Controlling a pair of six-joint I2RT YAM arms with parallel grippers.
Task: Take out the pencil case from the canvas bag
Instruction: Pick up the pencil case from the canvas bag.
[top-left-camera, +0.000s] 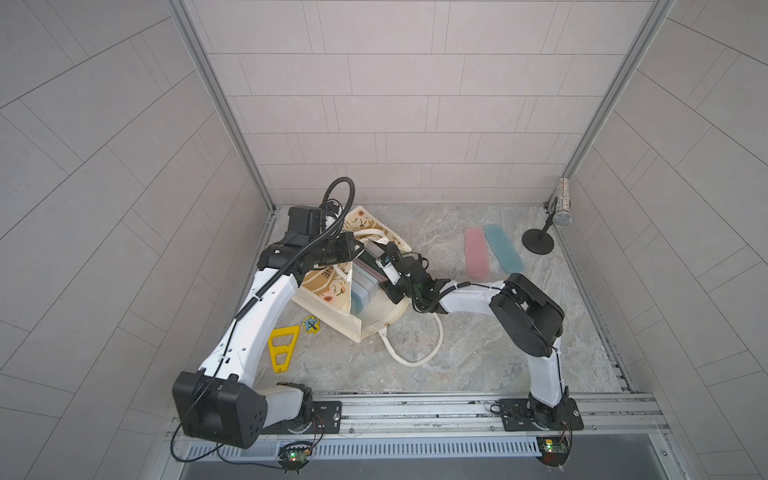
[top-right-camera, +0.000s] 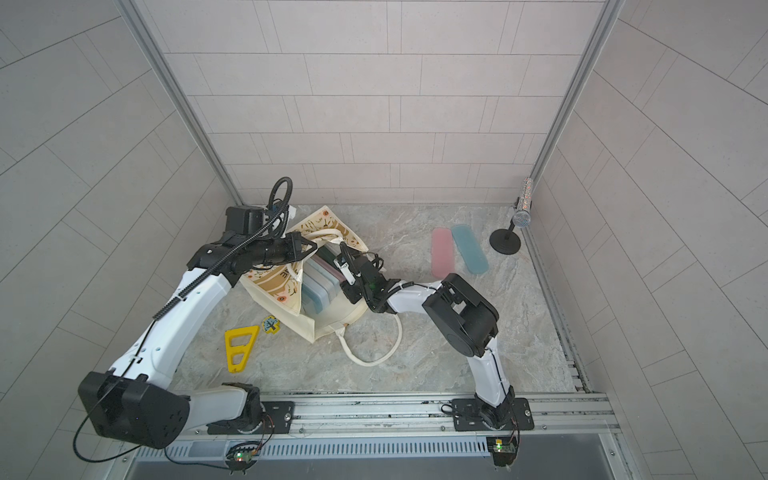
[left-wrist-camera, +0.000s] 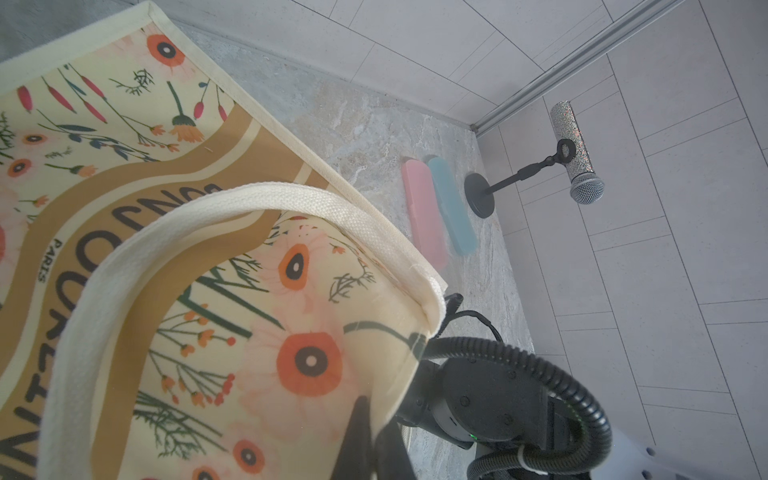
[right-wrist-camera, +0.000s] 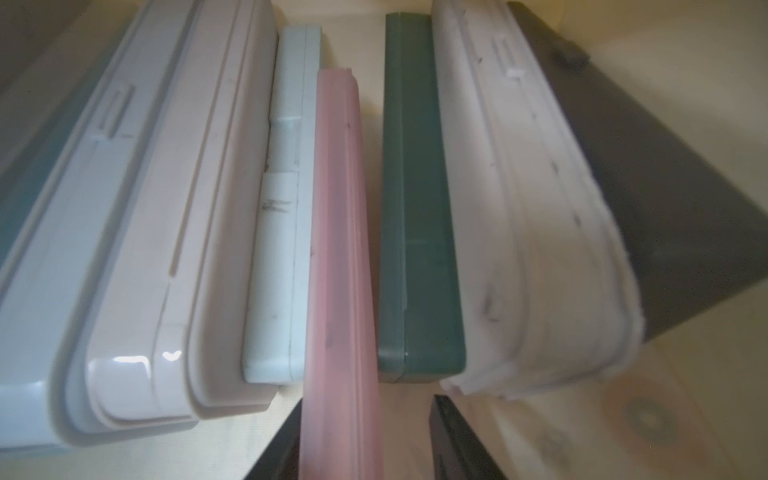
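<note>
We are at the grasp: the left gripper (top-left-camera: 355, 250), closed, pinches the canvas bag (top-left-camera: 328, 293) at its rim, propping the mouth open, while the right gripper (right-wrist-camera: 365, 402) sits inside, jaws apart astride the pink pencil case (right-wrist-camera: 336, 249), packed beside a dark green case (right-wrist-camera: 419, 249). Next, we judge, it must clamp and pull straight out. Top views hide its fingertips; the wrist view is blurred.

Blurred pink pencil case (right-wrist-camera: 338, 270) runs off-frame, seemingly between right pincer (right-wrist-camera: 368, 415) tips.
</note>
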